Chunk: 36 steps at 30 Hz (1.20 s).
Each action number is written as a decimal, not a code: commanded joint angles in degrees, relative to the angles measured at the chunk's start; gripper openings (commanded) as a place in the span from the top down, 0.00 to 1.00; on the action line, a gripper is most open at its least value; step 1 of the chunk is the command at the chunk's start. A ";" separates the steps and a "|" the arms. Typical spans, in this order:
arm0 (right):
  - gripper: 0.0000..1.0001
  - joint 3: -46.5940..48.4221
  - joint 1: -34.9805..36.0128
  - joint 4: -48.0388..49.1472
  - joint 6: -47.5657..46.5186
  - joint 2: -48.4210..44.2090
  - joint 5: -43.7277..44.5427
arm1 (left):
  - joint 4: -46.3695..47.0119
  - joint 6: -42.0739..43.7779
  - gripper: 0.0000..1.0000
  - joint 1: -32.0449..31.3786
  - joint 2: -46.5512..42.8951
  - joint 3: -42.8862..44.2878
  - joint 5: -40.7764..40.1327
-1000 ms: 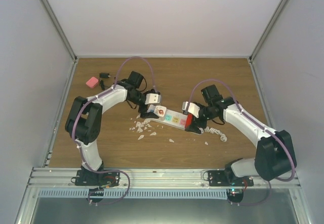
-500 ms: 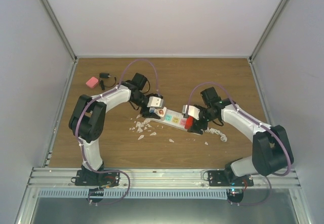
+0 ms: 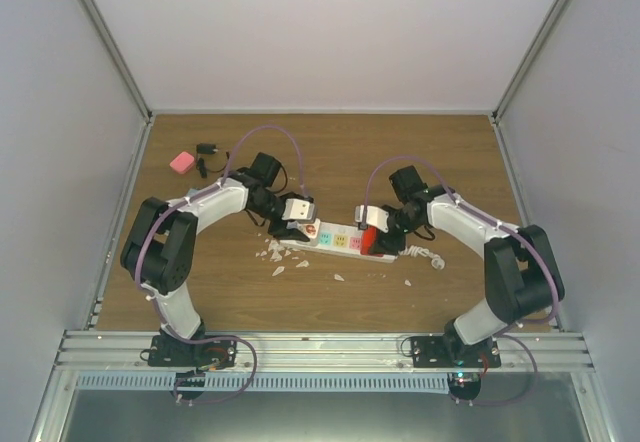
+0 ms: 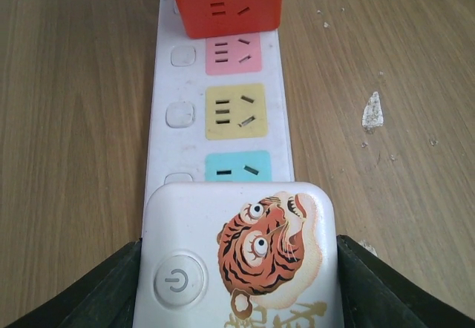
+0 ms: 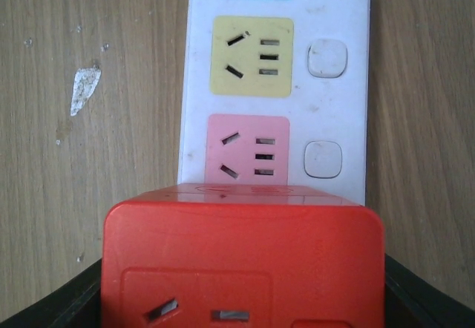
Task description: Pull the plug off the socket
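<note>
The socket (image 3: 338,241), a long white strip with pastel outlets, lies mid-table and shows in both wrist views (image 4: 159,83) (image 5: 349,105). A red cube plug (image 3: 369,238) (image 5: 243,269) sits on its right end. My right gripper (image 3: 372,232) (image 5: 243,265) is shut on it, with black fingers (image 5: 82,306) against both its sides. On the left end stands a white block (image 4: 237,254) with a tiger picture and a power button. My left gripper (image 3: 300,224) (image 4: 237,246) is shut on that block, fingers (image 4: 104,298) touching its sides.
The strip's coiled white cord (image 3: 425,255) trails to the right. White flakes (image 3: 278,253) (image 4: 372,111) litter the wood in front of the strip. A pink block (image 3: 181,162) and a small black item (image 3: 206,149) lie at the back left. Walls enclose three sides.
Both grippers have narrowed from wide open onto the blocks at the strip's two ends. The strip has swung to lie more level across the view, and both arms have shifted with it.
</note>
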 commanded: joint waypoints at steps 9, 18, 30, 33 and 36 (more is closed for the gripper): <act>0.57 3.35 -0.35 0.61 -4.78 6.66 -0.80 | 5.62 -11.13 0.53 0.97 -6.30 -4.77 6.56; 0.59 2.49 -0.33 0.64 -5.13 7.44 0.09 | 7.98 -9.00 0.58 1.17 -10.27 -7.86 6.23; 0.60 1.96 -0.40 1.26 -3.60 7.65 1.01 | 14.79 -8.02 0.60 0.74 -15.84 -12.09 4.12; 0.61 1.99 -0.34 1.32 -3.26 7.82 1.32 | 17.08 -7.90 0.61 0.56 -16.96 -13.10 3.14; 0.61 2.07 -0.33 1.49 -2.86 7.99 1.55 | 17.49 -6.62 0.62 -0.05 -17.70 -13.99 2.25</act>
